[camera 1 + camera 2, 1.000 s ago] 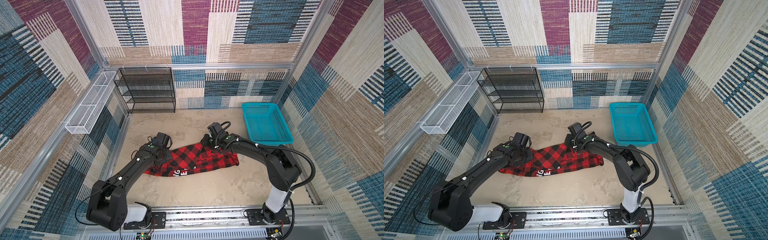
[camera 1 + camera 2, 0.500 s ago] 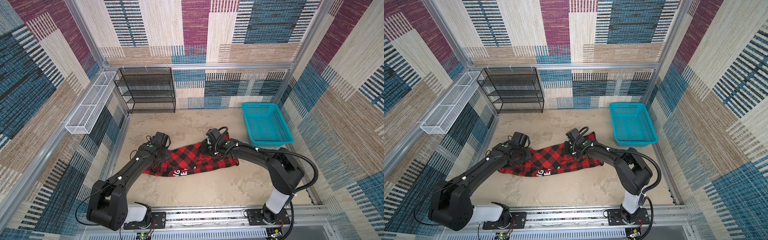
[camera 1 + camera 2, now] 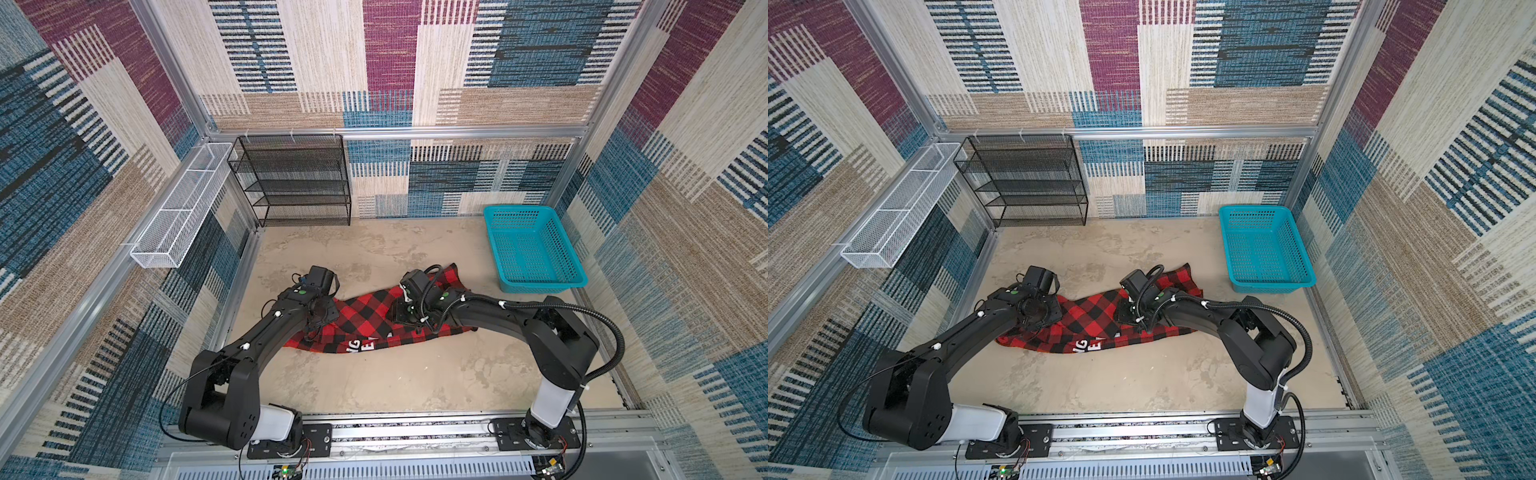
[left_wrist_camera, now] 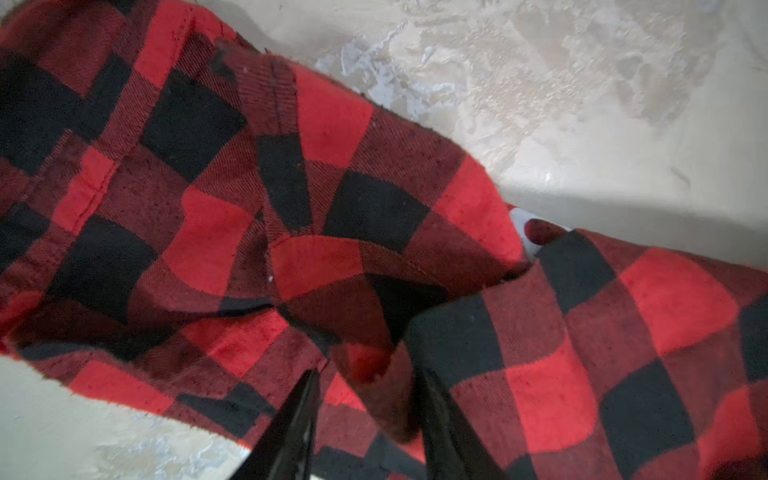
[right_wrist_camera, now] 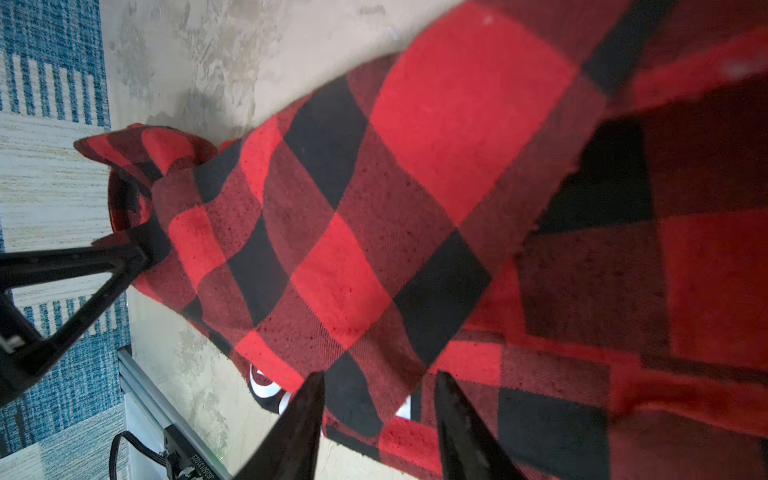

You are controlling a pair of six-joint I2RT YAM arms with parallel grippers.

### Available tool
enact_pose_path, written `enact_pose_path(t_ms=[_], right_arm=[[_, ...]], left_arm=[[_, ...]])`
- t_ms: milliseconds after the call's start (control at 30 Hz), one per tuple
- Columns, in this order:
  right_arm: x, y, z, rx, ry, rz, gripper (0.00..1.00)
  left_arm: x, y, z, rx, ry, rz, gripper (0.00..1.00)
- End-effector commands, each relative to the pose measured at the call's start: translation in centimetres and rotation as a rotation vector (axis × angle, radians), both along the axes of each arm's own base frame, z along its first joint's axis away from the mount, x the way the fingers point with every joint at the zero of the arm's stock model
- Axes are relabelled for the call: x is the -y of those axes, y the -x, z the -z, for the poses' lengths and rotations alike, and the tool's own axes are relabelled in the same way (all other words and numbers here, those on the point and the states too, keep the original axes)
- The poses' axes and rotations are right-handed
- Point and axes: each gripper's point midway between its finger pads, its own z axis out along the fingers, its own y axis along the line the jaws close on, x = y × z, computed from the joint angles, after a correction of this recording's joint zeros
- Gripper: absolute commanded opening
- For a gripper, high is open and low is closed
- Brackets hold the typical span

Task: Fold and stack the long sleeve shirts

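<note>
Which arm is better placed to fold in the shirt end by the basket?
Right. The right gripper, open, hangs over the shirt half nearest the basket; the left gripper is at the opposite end.

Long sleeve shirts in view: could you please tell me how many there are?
1. The red-and-black checked shirt lies rumpled mid-table, left of the teal basket. No second shirt shows, though its folds could hide one.
</note>
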Motion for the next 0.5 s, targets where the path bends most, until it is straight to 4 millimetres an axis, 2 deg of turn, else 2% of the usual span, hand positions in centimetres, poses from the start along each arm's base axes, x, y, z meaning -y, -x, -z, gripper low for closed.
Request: enact_pose_path(t_ms=[0,67,167,300,467], right_arm=[[-1.3,-0.4,-0.7,0.014,-0.068,-0.007,0.46],[-1.7,-0.8,-1.1,0.033,-0.091,-0.006,0.40],[-2.7,-1.7,-2.4,0.076,-0.127,-0.019,0.26],[-4.1,-2.9,-4.6,0.142,-0.164,-0.046,0.10],[-5.0,-4.8,-7.3,0.209,-0.178,-0.065,0.06]], left_arm=[[-0.1,-1.4,0.0,0.059,0.002,-0.035,0.38],[-0.1,-1.9,-0.3,0.081,0.007,-0.051,0.24],[-0.1,-2.6,-1.1,0.114,0.010,-0.063,0.01],[0.2,-3.4,-3.0,0.154,0.030,-0.054,0.00],[0.5,-4.0,-4.8,0.169,0.067,-0.042,0.00]])
